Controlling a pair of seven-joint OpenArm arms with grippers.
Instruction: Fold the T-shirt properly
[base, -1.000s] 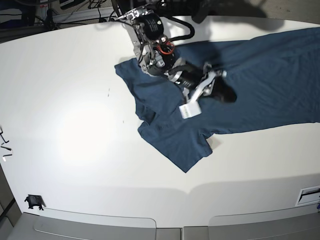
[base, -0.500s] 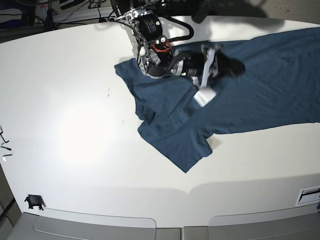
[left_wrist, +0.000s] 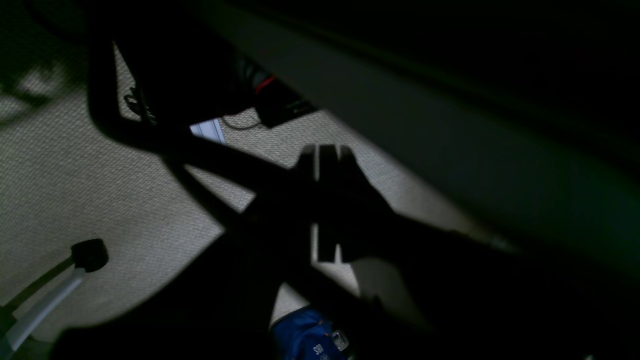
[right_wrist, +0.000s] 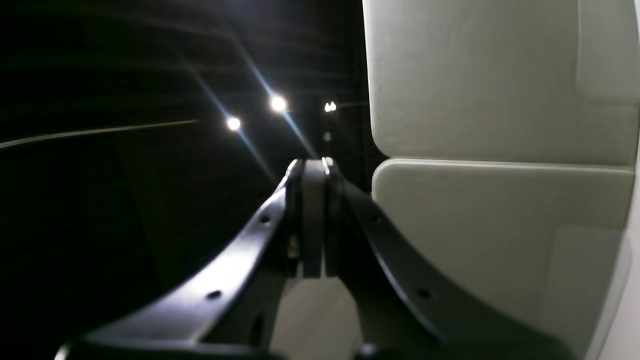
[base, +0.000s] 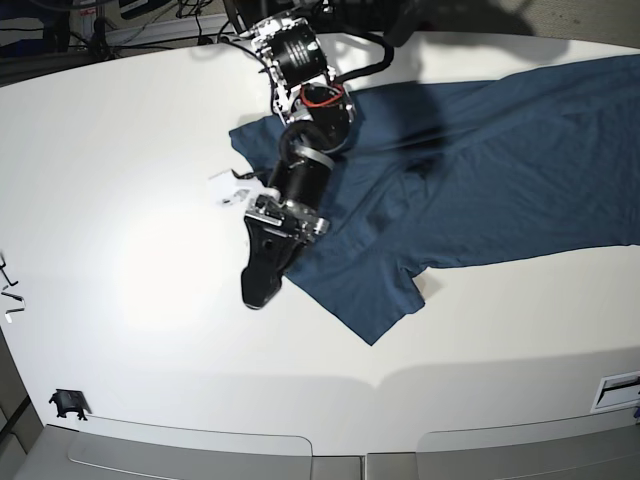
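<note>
**Shirt spread, not yet folded**

Nearest, the right gripper (base: 259, 283) hangs closed and empty over the white table (base: 130, 180), just left of the T-shirt (base: 480, 170), which sprawls rumpled toward the far right. The left gripper (left_wrist: 327, 165) is closed.

The right gripper (base: 258, 291) has swung off the T-shirt (base: 480, 190) toward the table's (base: 120, 180) front.

The only lettering, white on a blue object (left_wrist: 305, 335) in the left wrist view, is too small to read.
</note>
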